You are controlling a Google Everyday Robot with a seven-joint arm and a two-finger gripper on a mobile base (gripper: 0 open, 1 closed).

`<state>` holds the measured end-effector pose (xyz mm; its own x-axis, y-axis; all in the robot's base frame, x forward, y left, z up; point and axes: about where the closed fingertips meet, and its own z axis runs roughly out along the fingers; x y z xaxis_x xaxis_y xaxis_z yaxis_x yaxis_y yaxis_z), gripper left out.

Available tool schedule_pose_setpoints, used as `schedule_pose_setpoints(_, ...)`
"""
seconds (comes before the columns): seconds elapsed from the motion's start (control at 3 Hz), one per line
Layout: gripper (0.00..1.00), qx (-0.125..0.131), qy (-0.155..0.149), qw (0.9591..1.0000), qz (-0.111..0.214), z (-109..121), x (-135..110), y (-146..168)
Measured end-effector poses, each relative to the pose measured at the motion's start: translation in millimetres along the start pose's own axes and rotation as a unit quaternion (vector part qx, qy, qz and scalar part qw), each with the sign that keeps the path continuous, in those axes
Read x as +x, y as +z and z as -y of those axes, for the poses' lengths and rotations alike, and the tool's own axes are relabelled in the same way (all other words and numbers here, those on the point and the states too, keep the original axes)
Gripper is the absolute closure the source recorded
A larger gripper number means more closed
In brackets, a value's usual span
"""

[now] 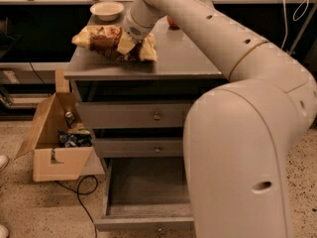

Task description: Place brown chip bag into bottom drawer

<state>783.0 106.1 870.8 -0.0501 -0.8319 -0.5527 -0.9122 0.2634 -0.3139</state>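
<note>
While the bottom drawer (pixel 148 195) stands pulled out at floor level, most of the right-hand side of the scene is taken up by the robot's cream-coloured arm (pixel 237 148). It is seen rising from the foreground, bending at a broad elbow and reaching back to the left over a grey cabinet (pixel 188 58). Three drawers are set in the cabinet's front. The top drawer (pixel 124 115) and the middle drawer (pixel 124 148) are shut, each marked by a small round knob (pixel 156 116), and only the lowest is drawn forward, its deep tray partly hidden behind the arm.

Just left of the cabinet, an open cardboard box (pixel 52 162) is set on the speckled floor (pixel 29 207), with a few packets and what looks like a can seen inside it. On the cabinet top, towards its left side, the brown chip bag (pixel 101 38) is laid, dark in the middle and pale yellow at its left end. The gripper (pixel 134 51) is lowered onto the bag's right end, and the two pale fingers (pixel 125 43) are still closing on that end, not yet pinching the crinkled foil. Whether the bag is lifted clear of the surface cannot be told.

Behind the bag, at the back of the top, a shallow white bowl (pixel 107 9) is placed, and a small orange object (pixel 172 22) is partly hidden by the arm. A dark cable (pixel 81 195) is looped on the floor below the box.
</note>
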Motion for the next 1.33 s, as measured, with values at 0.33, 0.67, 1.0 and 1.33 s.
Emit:
schedule_pose_setpoints(0.33, 0.87, 0.01, 0.005, 0.9971, 0.076, -12.2, -8.0, -44.2)
schedule_pose_setpoints(0.67, 1.0, 0.028, 0.016, 0.9857, 0.166, -35.9, -15.7, -100.3)
schedule_pose_setpoints(1.0, 1.0, 0.052, 0.038, 0.9751, 0.212, -74.6, 12.9, -168.4)
schedule_pose_setpoints(1.33, 1.0, 0.065, 0.081, 0.9744, 0.2, -92.5, 68.8, -201.8)
